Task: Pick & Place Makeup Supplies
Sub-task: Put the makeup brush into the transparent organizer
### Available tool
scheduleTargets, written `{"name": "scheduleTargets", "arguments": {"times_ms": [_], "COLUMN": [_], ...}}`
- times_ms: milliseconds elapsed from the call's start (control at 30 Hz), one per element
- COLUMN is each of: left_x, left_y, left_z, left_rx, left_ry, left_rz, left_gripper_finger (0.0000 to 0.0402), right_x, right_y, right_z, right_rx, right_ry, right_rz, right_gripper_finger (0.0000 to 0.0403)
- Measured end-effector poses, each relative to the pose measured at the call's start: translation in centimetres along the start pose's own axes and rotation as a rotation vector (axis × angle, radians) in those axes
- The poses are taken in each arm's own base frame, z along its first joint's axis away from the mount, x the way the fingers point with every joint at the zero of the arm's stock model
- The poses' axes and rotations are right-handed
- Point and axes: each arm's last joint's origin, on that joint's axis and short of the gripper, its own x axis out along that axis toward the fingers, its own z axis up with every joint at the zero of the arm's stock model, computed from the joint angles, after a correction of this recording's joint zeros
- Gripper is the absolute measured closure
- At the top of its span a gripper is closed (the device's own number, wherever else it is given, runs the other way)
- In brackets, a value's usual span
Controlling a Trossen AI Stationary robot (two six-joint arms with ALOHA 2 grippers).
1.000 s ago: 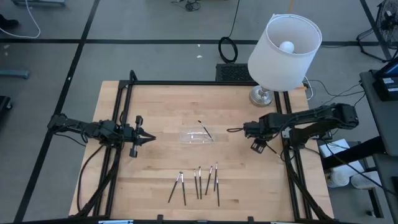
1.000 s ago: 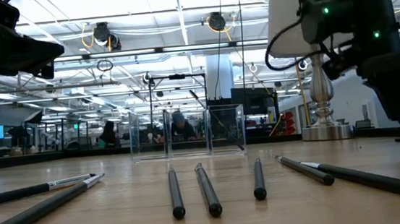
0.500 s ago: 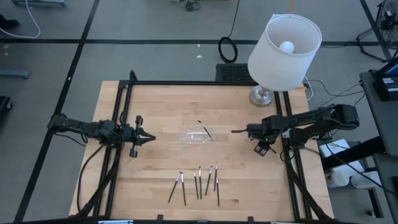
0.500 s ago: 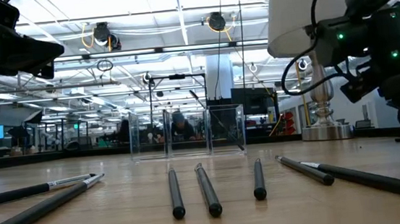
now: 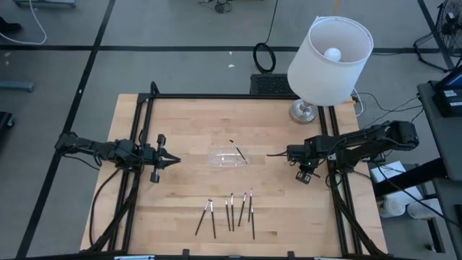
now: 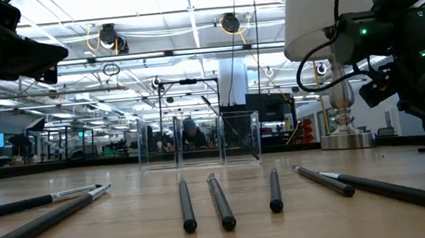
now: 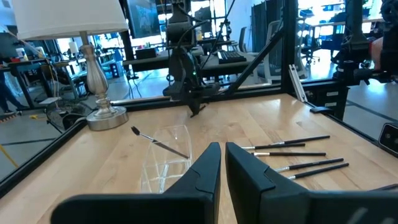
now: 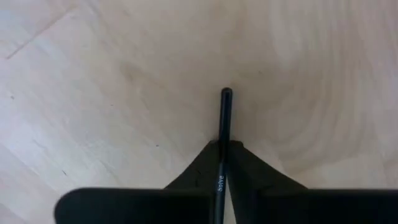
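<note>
Several thin dark makeup supplies (image 5: 231,211) lie side by side on the wooden table near its front edge, also in the low view (image 6: 221,201). One more brush (image 5: 239,152) leans across the small clear tray (image 5: 225,159) at mid-table, its bristle end up over the rim. To the right of the tray my right gripper (image 5: 283,153) is shut on a thin dark stick (image 8: 224,118). My left gripper (image 5: 173,158) waits at the table's left, fingers together (image 7: 222,163), holding nothing. My right gripper pinches the thin dark stick between its two fingers (image 8: 205,163), which lie along it. The stick's free end (image 8: 226,94) juts out past the fingertips, toward the table's left and the tray (image 5: 270,154). Whether that end touches the wood I cannot tell.
A table lamp with a white shade (image 5: 330,52) stands on its silver base (image 5: 304,111) at the far right corner. A black frame (image 5: 148,108) runs along the table's left, far and right sides. Bare wood lies between the tray and the sticks.
My right gripper has shut on the thin stick; its fingers stood apart a second ago. The arm has drawn back a little toward the table's right edge and come down in the low view.
</note>
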Motion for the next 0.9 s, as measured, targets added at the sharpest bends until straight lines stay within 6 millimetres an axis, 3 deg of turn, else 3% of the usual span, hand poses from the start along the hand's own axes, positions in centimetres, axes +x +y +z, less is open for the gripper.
{"name": "scheduleTargets", "arguments": {"times_ms": [233,567,733,900], "left_x": [0.0,0.0,0.0,0.0], "left_y": [0.0,0.0,0.0,0.0], "left_z": [0.0,0.0,0.0,0.0], "left_rx": [0.0,0.0,-0.001,0.0], "left_ry": [0.0,0.0,-0.002,-0.003], "left_rz": [0.0,0.0,0.0,0.001], "left_gripper_finger": [0.0371,0.0371,0.0371,0.0371], "right_x": [-0.7,-2.0,-1.6,-3.0], "right_y": [2.0,6.6,7.8,10.1], "right_z": [0.4,3.1,3.7,5.1], "right_rx": [-0.134,-0.376,-0.413,-0.475], "right_ry": [-0.086,-0.448,-0.412,-0.446], "right_rz": [-0.008,0.187,0.169,0.181], "right_gripper_finger": [0.0398,0.0402,0.0402,0.0403]}}
